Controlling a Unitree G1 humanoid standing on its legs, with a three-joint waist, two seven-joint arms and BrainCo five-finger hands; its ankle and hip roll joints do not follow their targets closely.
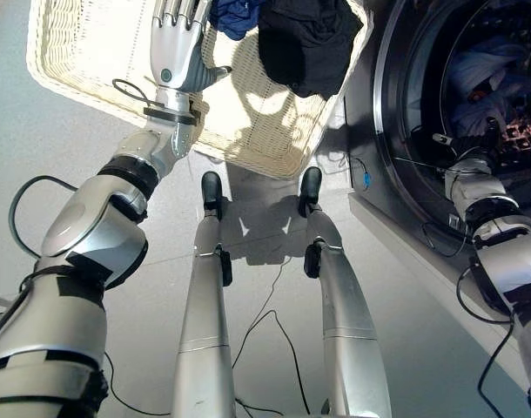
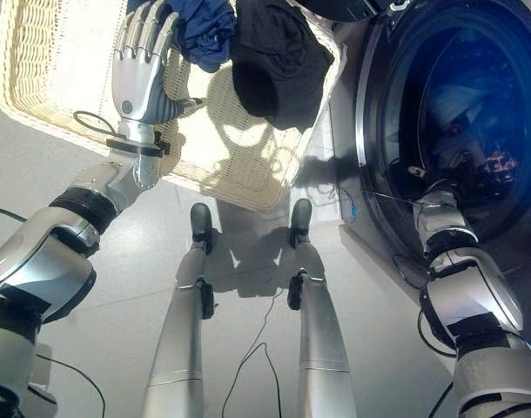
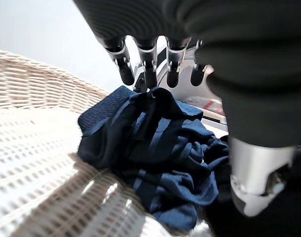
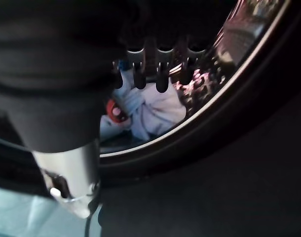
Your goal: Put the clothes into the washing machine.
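A white wicker basket (image 1: 91,52) stands on the floor with a crumpled dark blue garment (image 3: 155,148) and a black garment (image 1: 307,43) at its far end. My left hand (image 1: 177,48) reaches into the basket, open, its straight fingers (image 3: 148,69) just over the blue garment and holding nothing. To the right stands the washing machine (image 1: 387,131), whose round opening has my right hand (image 2: 457,170) at its mouth. That hand's fingers (image 4: 160,74) are straight and empty, pointing at white cloth (image 4: 155,108) with a red patch that lies in the drum.
The basket's near corner (image 1: 274,161) sits close to the machine's front. Grey floor (image 1: 57,148) spreads to the left of the basket. More light and patterned clothes (image 1: 492,78) lie deep in the drum.
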